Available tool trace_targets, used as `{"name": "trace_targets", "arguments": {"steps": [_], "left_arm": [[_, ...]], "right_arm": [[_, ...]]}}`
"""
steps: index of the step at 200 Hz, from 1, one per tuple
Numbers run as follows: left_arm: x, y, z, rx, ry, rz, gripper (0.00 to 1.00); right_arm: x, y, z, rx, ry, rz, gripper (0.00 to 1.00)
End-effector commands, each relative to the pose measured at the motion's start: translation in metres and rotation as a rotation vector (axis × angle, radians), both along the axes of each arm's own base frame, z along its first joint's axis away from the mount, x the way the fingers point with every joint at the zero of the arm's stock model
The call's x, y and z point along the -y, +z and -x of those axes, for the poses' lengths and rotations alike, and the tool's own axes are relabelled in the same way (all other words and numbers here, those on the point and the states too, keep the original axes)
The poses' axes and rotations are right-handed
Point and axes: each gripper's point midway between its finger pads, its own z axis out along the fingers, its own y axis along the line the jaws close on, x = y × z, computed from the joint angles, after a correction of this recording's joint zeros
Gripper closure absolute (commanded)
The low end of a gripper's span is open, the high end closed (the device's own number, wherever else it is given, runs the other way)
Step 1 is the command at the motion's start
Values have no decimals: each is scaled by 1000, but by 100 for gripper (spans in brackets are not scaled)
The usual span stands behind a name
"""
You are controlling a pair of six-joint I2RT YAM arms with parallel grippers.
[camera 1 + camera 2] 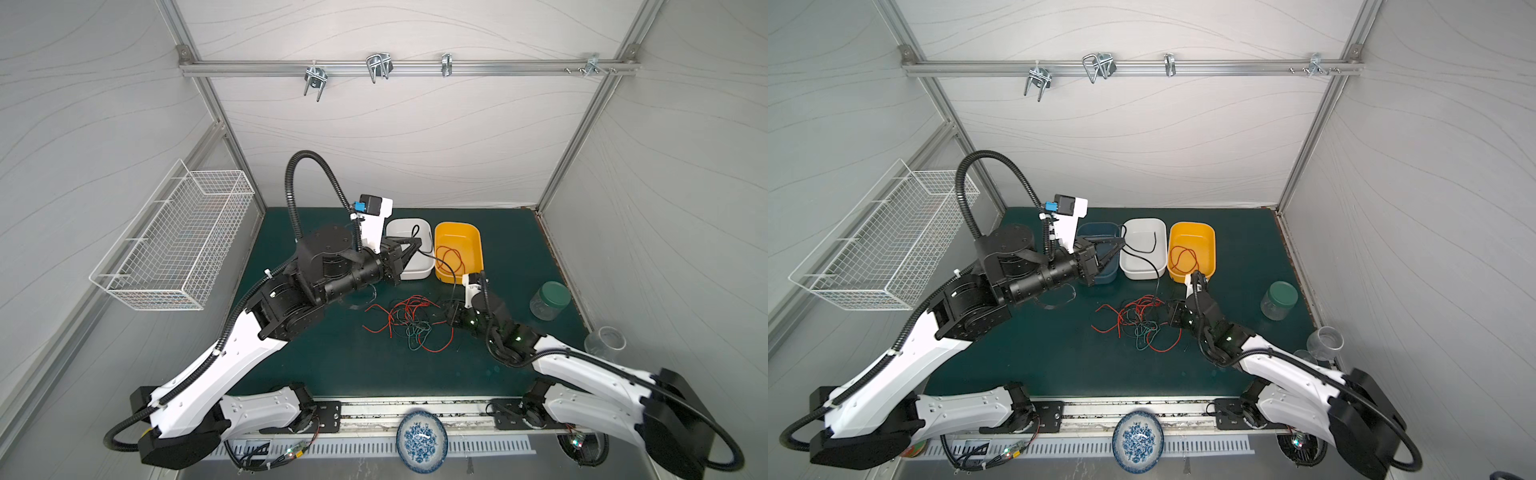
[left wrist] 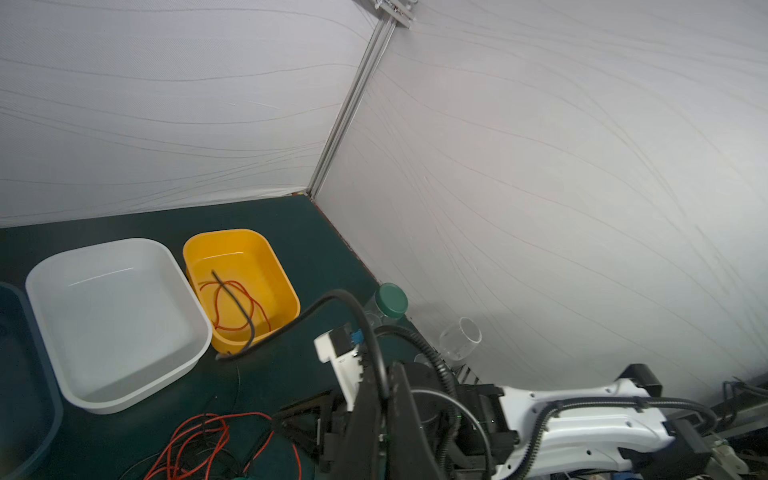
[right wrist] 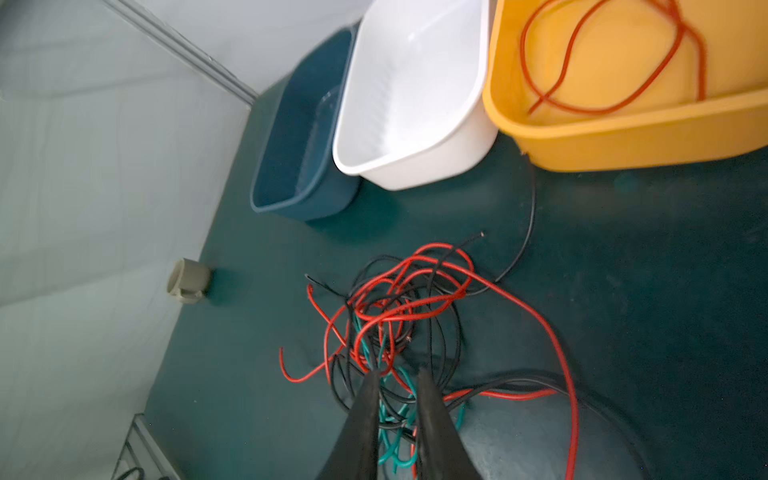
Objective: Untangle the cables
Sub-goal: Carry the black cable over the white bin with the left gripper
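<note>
The cables [image 1: 409,322] lie in a red, black and teal tangle on the green mat, seen in both top views [image 1: 1138,320] and in the right wrist view [image 3: 403,307]. My left gripper [image 1: 417,241] is raised over the white tub [image 1: 409,222], shut on one black cable [image 1: 1142,253] that trails down to the tangle. In the left wrist view that cable [image 2: 345,295] arcs up from between the shut jaws of the left gripper [image 2: 385,368]. My right gripper [image 3: 399,374] is low at the tangle's right edge, jaws a little apart, with teal and black strands in the gap. One red cable [image 1: 451,257] lies in the yellow tub [image 1: 457,226].
A blue tub [image 1: 1096,227] stands left of the white one. A green-lidded jar [image 1: 549,300] and a clear cup [image 1: 604,343] are at the right edge. A wire basket [image 1: 174,245] hangs on the left wall. A patterned plate [image 1: 422,440] sits at the front rail.
</note>
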Motion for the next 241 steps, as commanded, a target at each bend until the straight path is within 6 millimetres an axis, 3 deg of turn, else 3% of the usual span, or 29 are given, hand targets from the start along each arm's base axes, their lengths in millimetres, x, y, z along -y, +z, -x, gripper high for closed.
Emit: {"name": "trace_targets", "arguments": {"steps": [1, 19, 44, 92, 148, 187, 241], "left_arm": [[-1, -2, -15, 35, 20, -53, 100], [-2, -13, -33, 2, 21, -51, 100], [-3, -25, -57, 23, 44, -85, 100], [8, -52, -101, 41, 45, -150, 100], [21, -110, -148, 25, 64, -266, 100], [23, -141, -176, -15, 86, -303, 100], [10, -172, -213, -94, 191, -360, 100]], "right_arm": [[37, 30, 3, 61, -83, 109, 69], [58, 50, 9, 92, -118, 127, 60], [77, 76, 20, 128, -128, 120, 39], [100, 109, 43, 155, -83, 203, 2], [125, 126, 63, 208, -22, 366, 1], [128, 107, 69, 202, 18, 416, 1], [123, 106, 70, 213, 50, 413, 1]]}}
